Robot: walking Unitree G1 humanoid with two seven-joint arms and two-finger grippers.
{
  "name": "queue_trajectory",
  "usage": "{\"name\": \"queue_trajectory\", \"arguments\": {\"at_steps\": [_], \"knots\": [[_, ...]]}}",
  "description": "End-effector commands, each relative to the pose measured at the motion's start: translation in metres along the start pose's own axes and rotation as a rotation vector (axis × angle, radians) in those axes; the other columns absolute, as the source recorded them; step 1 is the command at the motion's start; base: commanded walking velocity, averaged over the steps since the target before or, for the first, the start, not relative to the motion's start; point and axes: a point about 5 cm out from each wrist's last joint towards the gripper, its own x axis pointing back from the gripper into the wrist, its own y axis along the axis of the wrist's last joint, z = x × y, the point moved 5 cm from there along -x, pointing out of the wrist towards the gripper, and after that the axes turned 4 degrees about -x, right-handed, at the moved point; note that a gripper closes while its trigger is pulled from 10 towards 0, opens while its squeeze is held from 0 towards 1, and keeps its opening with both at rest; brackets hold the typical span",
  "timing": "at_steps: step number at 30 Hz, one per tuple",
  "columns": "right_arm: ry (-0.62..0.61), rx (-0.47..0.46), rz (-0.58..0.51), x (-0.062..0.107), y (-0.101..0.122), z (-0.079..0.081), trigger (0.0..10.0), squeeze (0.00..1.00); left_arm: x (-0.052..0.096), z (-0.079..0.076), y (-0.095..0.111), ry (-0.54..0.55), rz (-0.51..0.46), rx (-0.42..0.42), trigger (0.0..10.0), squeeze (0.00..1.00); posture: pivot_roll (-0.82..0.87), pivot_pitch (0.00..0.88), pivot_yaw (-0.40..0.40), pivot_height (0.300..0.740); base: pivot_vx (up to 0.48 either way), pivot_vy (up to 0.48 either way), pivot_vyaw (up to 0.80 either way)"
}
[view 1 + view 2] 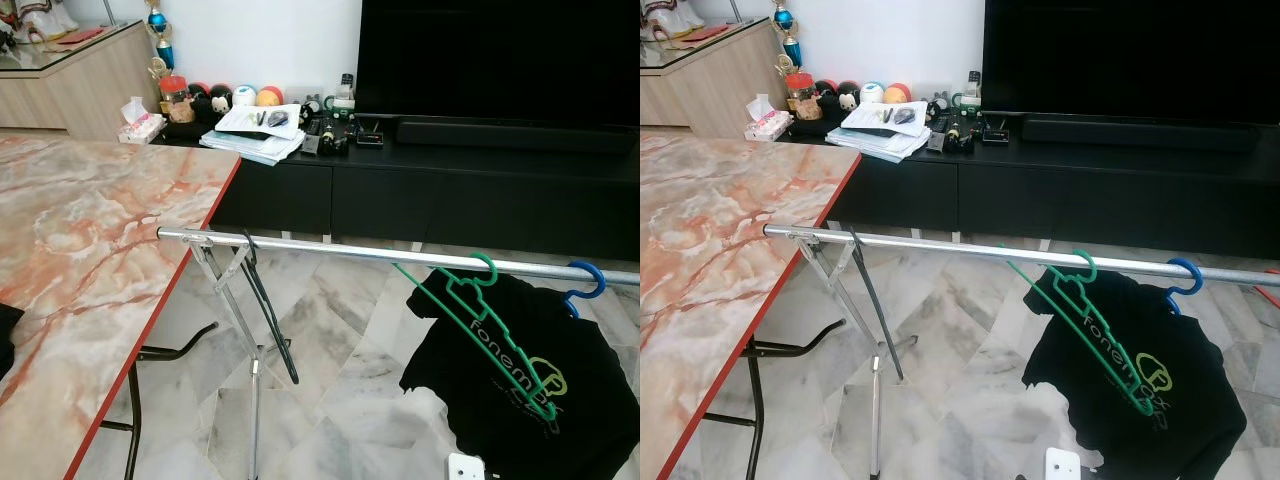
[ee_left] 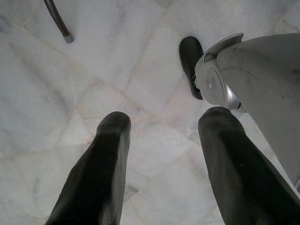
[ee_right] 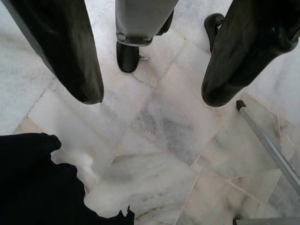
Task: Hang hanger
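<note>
A silver clothes rail (image 1: pixel 380 253) runs across in front of me. From its left end hangs a black hanger (image 1: pixel 268 315), seen edge-on. Further right, a bare green hanger (image 1: pixel 470 320) is hooked over the rail. Beside it a blue hanger (image 1: pixel 586 279) carries a black T-shirt (image 1: pixel 560 420) with green print. Both arms hang low over the marble floor. My left gripper (image 2: pixel 166 119) is open with nothing between its fingers, beside my silver leg (image 2: pixel 262 79). My right gripper (image 3: pixel 152 96) is also open and empty above the floor, near a corner of black cloth (image 3: pixel 33 183).
A marble-topped table (image 1: pixel 90 230) with a red edge stands at the left, close to the rail's end. The rack's folding legs (image 1: pixel 232 300) stand beside it. A black TV console (image 1: pixel 450 190) with clutter lies behind. A small white object (image 1: pixel 465 467) is close to me, above the floor.
</note>
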Motion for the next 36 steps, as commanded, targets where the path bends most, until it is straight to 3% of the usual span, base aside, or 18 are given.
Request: {"name": "queue_trajectory", "arguments": {"at_steps": [1,18,36], "knots": [[-0.002,0.002,0.014,0.0000,-0.0025,0.0008,10.0,0.00,0.0010,-0.0013,-0.0106,-0.007,0.032,-0.006,10.0,0.00,0.01,0.085,0.037,0.740,0.000,0.000,0.00],[-0.004,0.012,0.022,0.0012,-0.0071,-0.0020,10.0,0.00,0.0008,-0.0020,-0.0098,-0.009,0.030,-0.002,10.0,0.00,0.01,0.082,0.033,0.740,0.000,0.000,0.00],[-0.001,0.023,0.025,0.0016,-0.0082,-0.0039,10.0,0.00,0.0008,-0.0018,-0.0097,-0.009,0.030,0.001,10.0,0.00,0.01,0.078,0.036,0.740,-0.252,0.000,0.00]]}}
